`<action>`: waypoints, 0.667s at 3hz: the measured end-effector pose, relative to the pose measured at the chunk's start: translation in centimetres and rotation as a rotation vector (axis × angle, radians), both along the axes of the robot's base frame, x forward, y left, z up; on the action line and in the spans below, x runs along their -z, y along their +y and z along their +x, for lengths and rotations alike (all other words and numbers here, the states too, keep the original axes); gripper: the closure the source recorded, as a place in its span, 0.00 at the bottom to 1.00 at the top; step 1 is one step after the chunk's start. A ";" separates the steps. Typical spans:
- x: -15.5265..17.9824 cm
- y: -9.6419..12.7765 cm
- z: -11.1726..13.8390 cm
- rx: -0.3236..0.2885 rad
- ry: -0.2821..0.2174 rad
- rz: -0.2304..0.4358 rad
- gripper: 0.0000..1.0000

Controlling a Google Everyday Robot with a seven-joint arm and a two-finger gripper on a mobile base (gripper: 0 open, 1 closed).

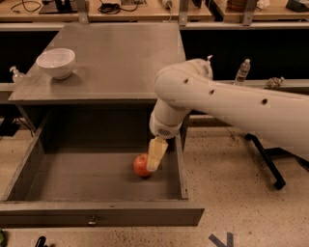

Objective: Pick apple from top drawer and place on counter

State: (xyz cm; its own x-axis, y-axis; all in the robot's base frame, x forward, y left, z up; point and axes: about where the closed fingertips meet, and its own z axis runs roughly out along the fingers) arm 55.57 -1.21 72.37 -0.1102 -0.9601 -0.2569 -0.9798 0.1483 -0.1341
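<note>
The apple [140, 166], small and red-orange, lies on the floor of the open top drawer [96, 214], right of its middle. My gripper [156, 155], cream-coloured at the end of the white arm, reaches down into the drawer and overlaps the apple's right side. I cannot tell whether it touches or holds the apple. The grey counter [120, 53] lies above and behind the drawer.
A white bowl [56, 62] stands on the counter's left part. A small pump bottle [16, 74] stands left of the counter and a water bottle [243, 71] to the right. A black stand leg [264, 161] crosses the floor right of the drawer. A wooden workbench [145, 10] runs along the back.
</note>
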 end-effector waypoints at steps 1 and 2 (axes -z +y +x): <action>2.0 2.4 -0.1 -0.028 -0.063 0.002 0.00; 5.0 4.0 -0.7 -0.047 -0.056 -0.038 0.00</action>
State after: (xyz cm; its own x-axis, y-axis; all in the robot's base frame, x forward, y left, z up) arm 54.85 2.75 67.41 -0.0510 -0.9730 -0.2250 -0.9763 0.0960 -0.1940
